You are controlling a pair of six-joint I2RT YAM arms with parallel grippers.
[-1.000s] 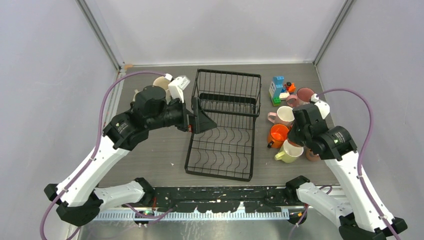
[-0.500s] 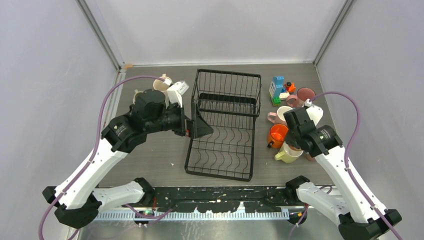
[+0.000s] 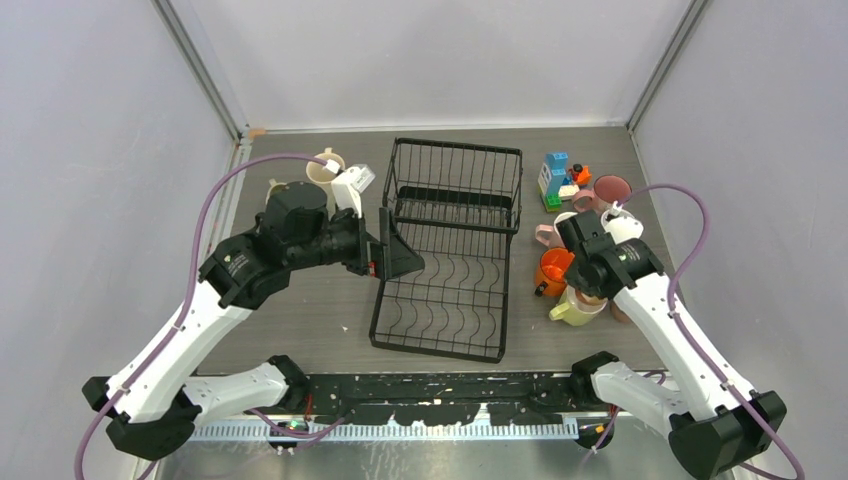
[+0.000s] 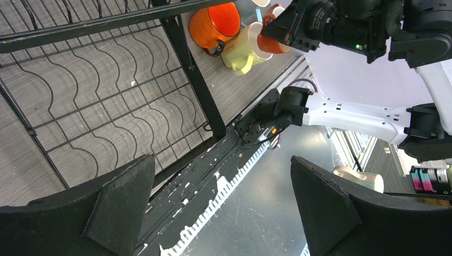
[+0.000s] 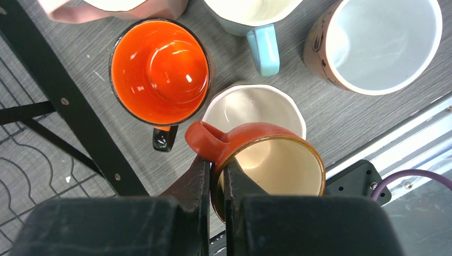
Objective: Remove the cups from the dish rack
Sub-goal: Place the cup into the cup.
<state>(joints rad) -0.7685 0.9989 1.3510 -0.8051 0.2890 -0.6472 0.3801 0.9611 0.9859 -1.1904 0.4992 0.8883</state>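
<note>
Right fingers (image 5: 198,181) clamped on the wall of a rust-orange mug (image 5: 269,154), cream inside, handle right beside the fingers. It's held over a pale yellow mug (image 5: 250,104) on the table (image 5: 333,122), right of frame. Around it: bright orange mug (image 5: 160,66) with black handle, light blue mug (image 5: 261,37), brown mug (image 5: 373,45). Black wire dish rack (image 3: 450,250) mid-frame, basket end at top, wavy tray toward the bottom. Left fingers (image 4: 120,205) spread wide apart at the rack's left edge. Cream mug (image 3: 322,165) upper left.

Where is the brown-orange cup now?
In the right wrist view, the right tool holds the brown-orange cup by its rim over a pale cup, beside the bright orange cup.
</note>
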